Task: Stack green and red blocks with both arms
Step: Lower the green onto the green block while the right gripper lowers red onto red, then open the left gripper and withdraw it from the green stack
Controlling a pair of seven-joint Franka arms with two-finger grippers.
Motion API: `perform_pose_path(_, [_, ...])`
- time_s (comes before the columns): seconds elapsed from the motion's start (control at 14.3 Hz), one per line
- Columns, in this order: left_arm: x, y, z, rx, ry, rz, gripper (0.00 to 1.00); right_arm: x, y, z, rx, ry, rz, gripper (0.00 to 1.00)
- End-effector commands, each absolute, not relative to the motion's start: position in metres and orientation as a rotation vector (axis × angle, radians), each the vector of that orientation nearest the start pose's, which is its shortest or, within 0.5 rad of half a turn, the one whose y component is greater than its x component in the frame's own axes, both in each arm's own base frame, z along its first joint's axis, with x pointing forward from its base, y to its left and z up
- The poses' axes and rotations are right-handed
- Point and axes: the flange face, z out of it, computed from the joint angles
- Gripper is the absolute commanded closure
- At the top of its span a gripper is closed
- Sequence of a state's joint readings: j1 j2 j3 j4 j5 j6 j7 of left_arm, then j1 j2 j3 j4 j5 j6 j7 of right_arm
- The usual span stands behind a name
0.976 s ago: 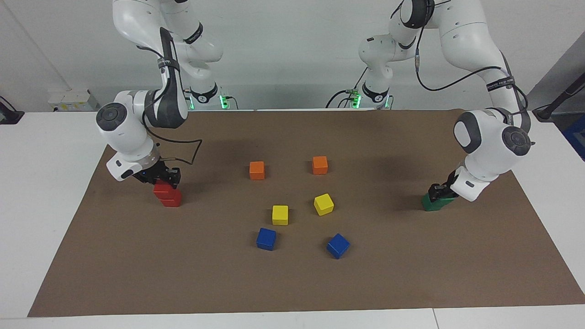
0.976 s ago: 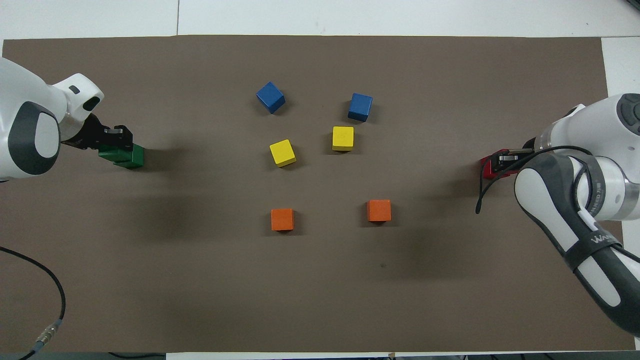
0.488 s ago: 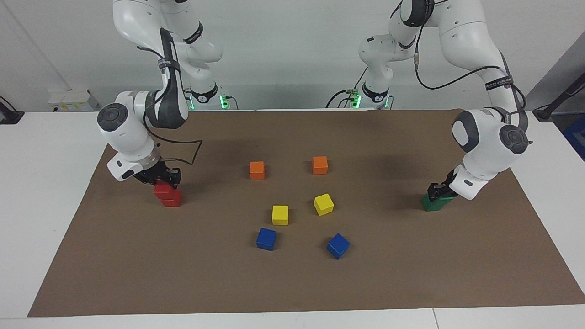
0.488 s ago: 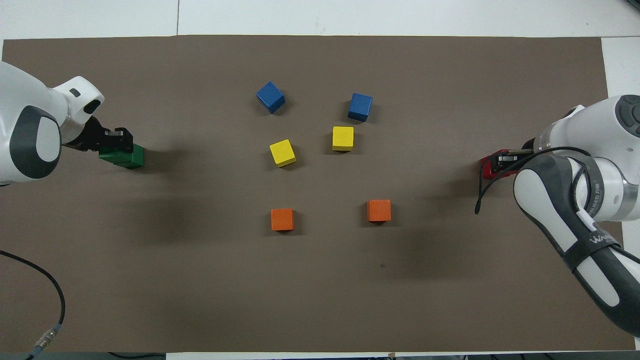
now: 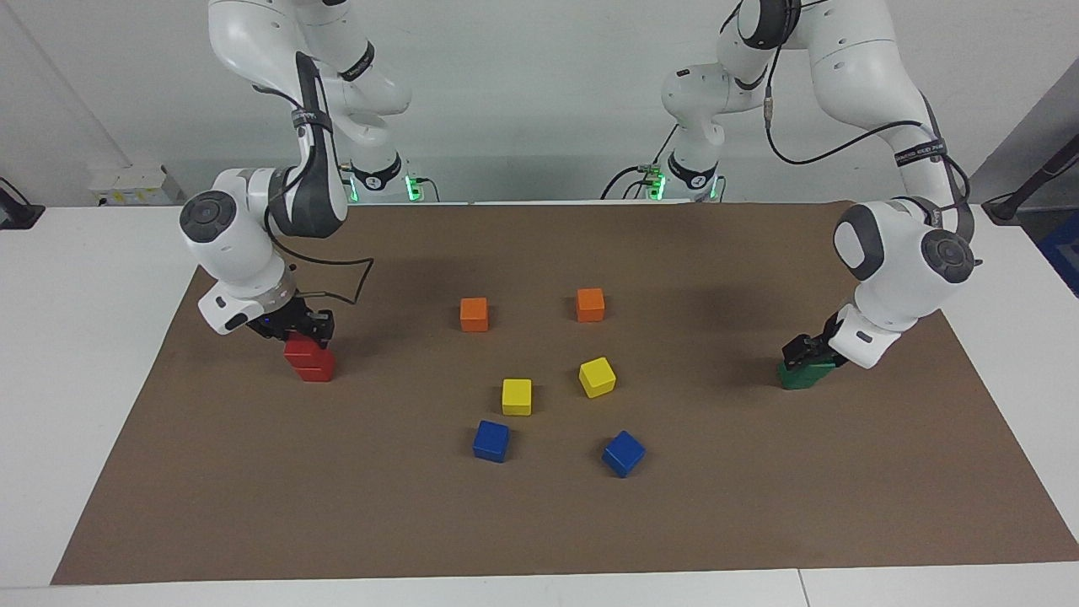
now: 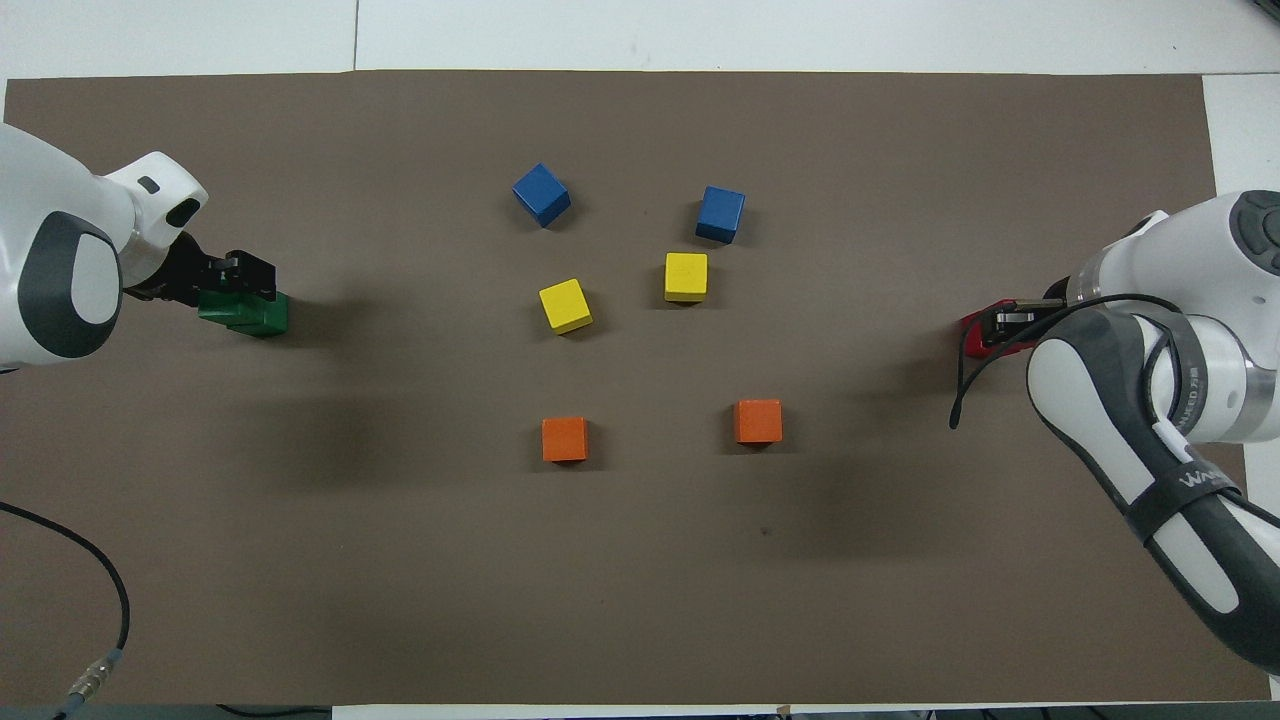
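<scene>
Here, your left gripper (image 5: 807, 353) stands spread over the upper green block (image 5: 801, 367), which sits directly beneath its fingertips on the lower green block (image 5: 797, 381), at the left arm's end of the brown mat (image 5: 539, 523). Your right gripper (image 5: 308, 335) pinches the upper red block (image 5: 300, 351), stacked on the lower red block (image 5: 317, 371) just below the fingers, at the right arm's end.

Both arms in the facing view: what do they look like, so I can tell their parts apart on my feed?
Both are glossy white, rounded jointed arms with dark grey joint caps and black bands. Black cables loop along the right arm and left arm. Each ends in a small black two-finger tool: right tool, left tool. Green lights glow at both bases.
</scene>
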State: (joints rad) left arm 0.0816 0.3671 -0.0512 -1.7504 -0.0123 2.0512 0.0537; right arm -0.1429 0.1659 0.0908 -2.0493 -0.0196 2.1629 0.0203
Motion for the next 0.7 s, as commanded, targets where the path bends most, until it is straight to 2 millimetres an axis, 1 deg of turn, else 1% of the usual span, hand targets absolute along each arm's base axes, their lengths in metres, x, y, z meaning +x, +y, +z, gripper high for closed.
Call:
perform_pose_path(0.0, [0.631, 0.022, 0.386, -3.163, 0.012, 0.057, 0.00, 0.569, -0.033, 0.356, -3.129, 0.112, 0.059, 1.00])
perform_pose_path(0.35, [0.613, 0.019, 0.464, -3.160, 0.024, 0.127, 0.00, 0.571, -0.034, 0.350, -3.129, 0.111, 0.063, 1.00])
perform_pose_path(0.49, [0.598, 0.018, 0.495, -3.157, 0.025, 0.132, 0.00, 0.571, -0.033, 0.350, -3.129, 0.108, 0.063, 1.00])
perform_pose_path(0.63, [0.583, 0.015, 0.517, -3.155, 0.029, 0.144, 0.00, 0.571, -0.034, 0.350, -3.129, 0.111, 0.063, 1.00])
